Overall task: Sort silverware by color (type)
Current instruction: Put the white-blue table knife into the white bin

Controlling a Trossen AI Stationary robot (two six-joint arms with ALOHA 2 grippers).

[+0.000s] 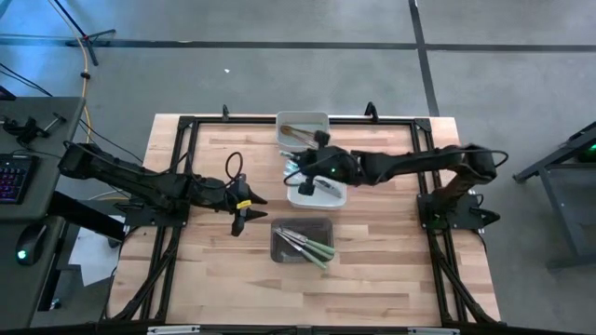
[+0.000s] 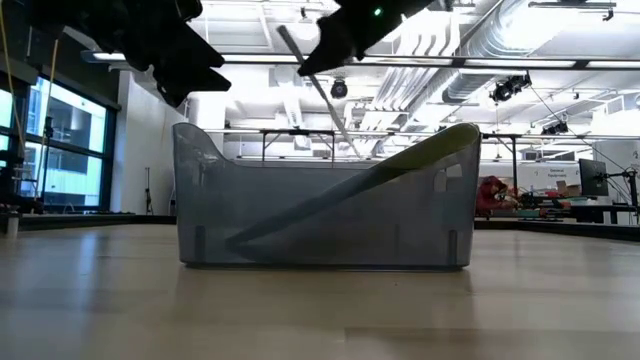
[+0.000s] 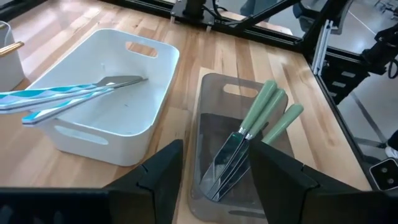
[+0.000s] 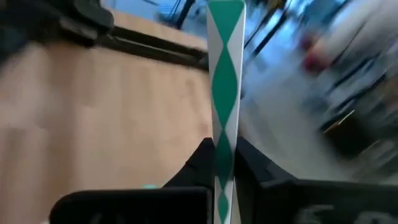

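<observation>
My right claw [image 4: 224, 163], clenched on a patterned handle [image 4: 225, 74] above the white bin [image 1: 328, 197], could drop it if the thin piece twists.

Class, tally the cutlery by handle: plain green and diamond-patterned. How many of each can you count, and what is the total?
Plain green handles: 3, all in the grey bin.
Diamond-patterned handles: 3, with 2 in the white bin and 1 held piece in the right end effector.
Total: 6.
</observation>
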